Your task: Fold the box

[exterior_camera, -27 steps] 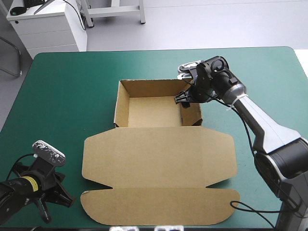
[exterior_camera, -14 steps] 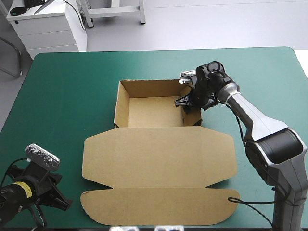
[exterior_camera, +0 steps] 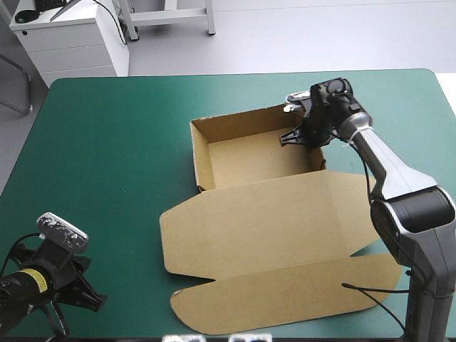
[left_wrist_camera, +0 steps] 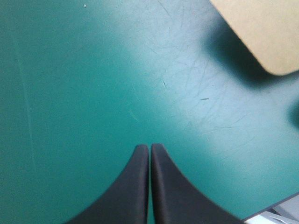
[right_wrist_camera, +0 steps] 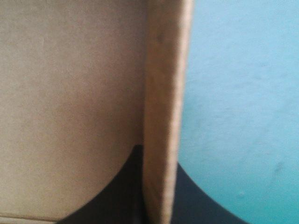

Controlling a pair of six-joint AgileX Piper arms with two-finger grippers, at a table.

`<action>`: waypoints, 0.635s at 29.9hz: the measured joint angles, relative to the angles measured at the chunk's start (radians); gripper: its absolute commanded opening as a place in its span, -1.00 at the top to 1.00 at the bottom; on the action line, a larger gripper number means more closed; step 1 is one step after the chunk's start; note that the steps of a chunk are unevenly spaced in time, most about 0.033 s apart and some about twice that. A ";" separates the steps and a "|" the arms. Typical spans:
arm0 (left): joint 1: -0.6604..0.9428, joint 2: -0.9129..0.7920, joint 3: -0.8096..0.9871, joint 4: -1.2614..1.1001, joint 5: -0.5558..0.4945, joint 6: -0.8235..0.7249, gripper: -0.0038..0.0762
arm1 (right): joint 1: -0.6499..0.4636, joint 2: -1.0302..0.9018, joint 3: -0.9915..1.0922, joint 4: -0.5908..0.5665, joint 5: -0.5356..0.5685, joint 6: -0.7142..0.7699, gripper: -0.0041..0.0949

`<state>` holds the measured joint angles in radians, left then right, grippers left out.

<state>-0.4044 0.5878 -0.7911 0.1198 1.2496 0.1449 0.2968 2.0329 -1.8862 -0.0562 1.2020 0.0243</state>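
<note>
On the table [exterior_camera: 107, 142], the box [exterior_camera: 253, 157] forms a tray, lid flat, right hand [exterior_camera: 294, 136] pinching its wall.

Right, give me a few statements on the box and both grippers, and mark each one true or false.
1. The right gripper is shut on the box, on its right wall. True.
2. The lid lies flat, leaving the tray open. True.
3. The left gripper holds the lid. False: it is shut on nothing, over the bare teal-green cover.
4. The box sits by the teal-green cover's left edge. False: it lies in the right half.
</note>
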 measured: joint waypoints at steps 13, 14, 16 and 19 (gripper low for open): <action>0.000 0.000 0.000 0.004 -0.003 0.000 0.92 | -0.421 0.001 -0.096 -0.034 -0.004 -0.043 0.96; 0.000 0.000 0.000 0.006 -0.003 0.000 0.92 | -0.460 0.001 -0.096 -0.034 -0.004 -0.044 0.96; 0.000 0.000 0.000 0.012 -0.003 0.000 0.92 | -0.530 0.001 -0.096 -0.035 -0.003 -0.053 0.96; 0.000 0.000 0.000 0.014 -0.003 0.000 0.92 | -0.613 0.001 -0.096 -0.035 -0.001 -0.065 0.96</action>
<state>-0.4044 0.5878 -0.7911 0.1340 1.2469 0.1449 -0.3166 2.0337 -1.9824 -0.0909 1.2010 -0.0406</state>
